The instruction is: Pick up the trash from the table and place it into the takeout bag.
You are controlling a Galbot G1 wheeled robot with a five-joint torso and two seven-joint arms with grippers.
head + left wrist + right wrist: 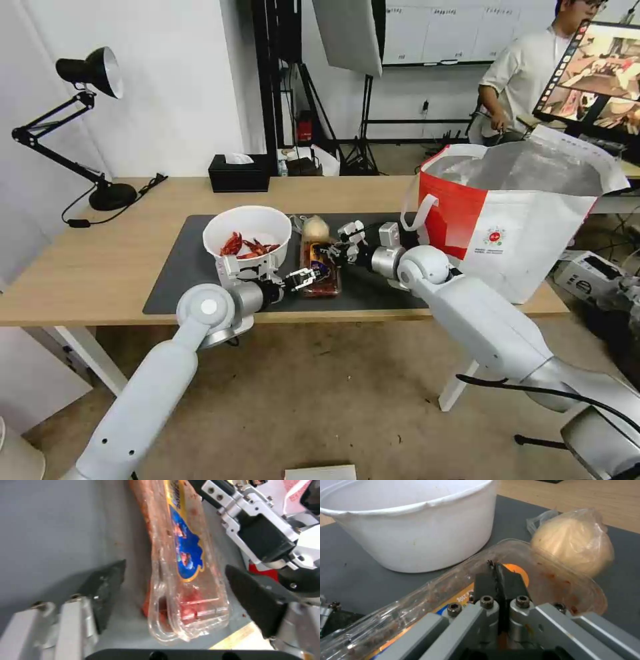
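While the right end effector [498,580] pinches the far rim of the clear hinged tray [321,270] with its fingers closed tight, the left end effector [173,592] straddles the tray's near end with fingers spread wide, not yet touching; this looks like a two-armed lift meant to keep the floppy tray level. It lies on the dark grey mat [180,273], between the white bowl of crayfish shells [248,241] on the left and the takeout bag [513,213] standing open on the right, with the wrapped beige ball [573,546] just beyond. A black tissue box [239,173] and desk lamp [93,133] sit at the light-wood surface's [87,267] far side.
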